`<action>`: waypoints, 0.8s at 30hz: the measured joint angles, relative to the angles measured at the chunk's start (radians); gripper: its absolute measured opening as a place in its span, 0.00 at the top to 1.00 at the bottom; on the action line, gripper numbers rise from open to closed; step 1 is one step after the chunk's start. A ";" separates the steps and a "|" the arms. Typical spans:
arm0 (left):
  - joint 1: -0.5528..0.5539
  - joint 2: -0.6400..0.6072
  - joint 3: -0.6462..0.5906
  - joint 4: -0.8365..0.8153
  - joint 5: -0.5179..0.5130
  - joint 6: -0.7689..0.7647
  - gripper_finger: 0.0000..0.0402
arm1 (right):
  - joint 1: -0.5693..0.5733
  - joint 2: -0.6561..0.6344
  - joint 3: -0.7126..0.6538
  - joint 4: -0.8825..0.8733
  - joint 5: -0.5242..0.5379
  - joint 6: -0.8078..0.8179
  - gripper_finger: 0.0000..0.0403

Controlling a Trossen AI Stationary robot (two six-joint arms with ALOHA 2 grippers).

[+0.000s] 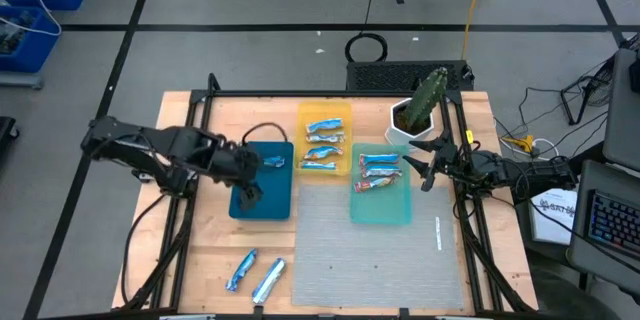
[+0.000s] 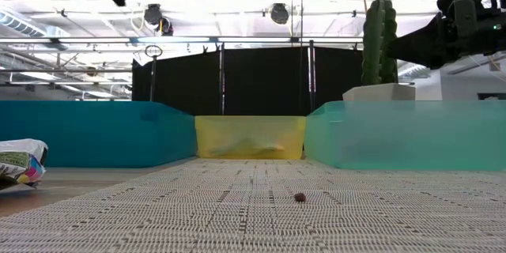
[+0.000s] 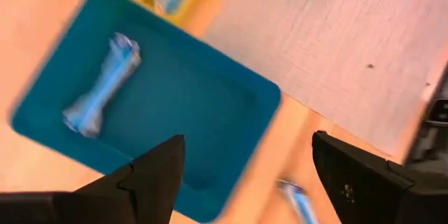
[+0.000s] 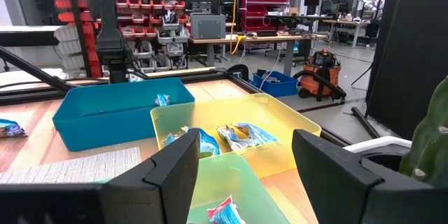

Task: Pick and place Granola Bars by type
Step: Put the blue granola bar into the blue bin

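left gripper [image 3: 245, 175] above blue tray [image 3: 231, 105], bar [image 3: 101, 87] inside

2 black jointed arms [image 1: 160, 150] with angular, matte black fingers [image 3: 150, 175].

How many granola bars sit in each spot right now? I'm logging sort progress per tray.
Blue tray: 1 bar
Yellow tray: 4 bars
Teal tray: 3 bars
Loose on the table: 2 bars
Total: 10 bars
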 joint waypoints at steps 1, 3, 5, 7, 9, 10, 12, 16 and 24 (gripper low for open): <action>-0.020 0.004 0.000 -0.004 0.003 -0.048 0.23 | 0.000 0.000 0.000 0.000 0.000 0.000 0.45; -0.059 0.018 0.000 -0.007 0.007 -0.142 0.25 | 0.000 0.000 0.000 0.000 0.000 0.000 0.45; -0.102 0.032 0.000 -0.006 0.010 -0.227 0.26 | 0.000 0.000 0.000 0.000 0.000 0.000 0.45; -0.143 0.046 0.000 -0.005 0.010 -0.304 0.28 | 0.000 0.000 0.000 0.000 0.000 0.000 0.45; -0.183 0.064 0.000 -0.006 0.009 -0.365 0.29 | 0.000 0.000 0.000 0.000 0.000 0.000 0.45; -0.206 0.074 0.000 -0.006 0.007 -0.397 0.30 | 0.000 0.000 0.000 0.000 0.000 0.000 0.45; -0.244 0.094 0.000 -0.004 0.000 -0.453 0.32 | 0.000 0.000 0.000 0.001 0.000 0.000 0.45; -0.311 0.147 0.000 -0.004 0.001 -0.552 0.35 | 0.000 0.000 0.000 0.000 0.000 0.000 0.45; -0.425 0.270 0.000 0.099 0.001 -0.697 0.37 | 0.000 0.000 0.000 0.000 0.000 0.000 0.45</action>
